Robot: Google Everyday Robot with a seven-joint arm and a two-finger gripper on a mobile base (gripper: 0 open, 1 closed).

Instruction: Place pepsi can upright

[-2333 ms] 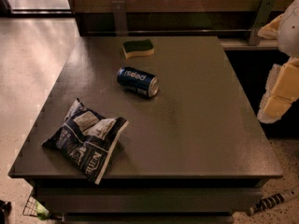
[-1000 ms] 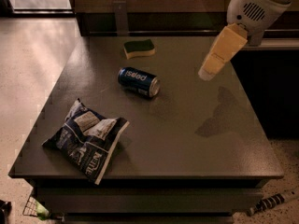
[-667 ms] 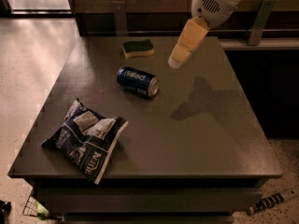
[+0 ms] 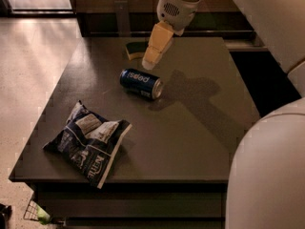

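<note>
One dark blue cylindrical metal pepsi can lies sideways; tan claw, fully open, hovers near, seemingly for grasping

The pepsi can is lying on its side near the middle of the counter, one silver end facing the right edge. The gripper is hanging just behind and above it, partly covering a sponge sitting near the far edge. A crumpled snack bag is resting by the front left corner.
</note>
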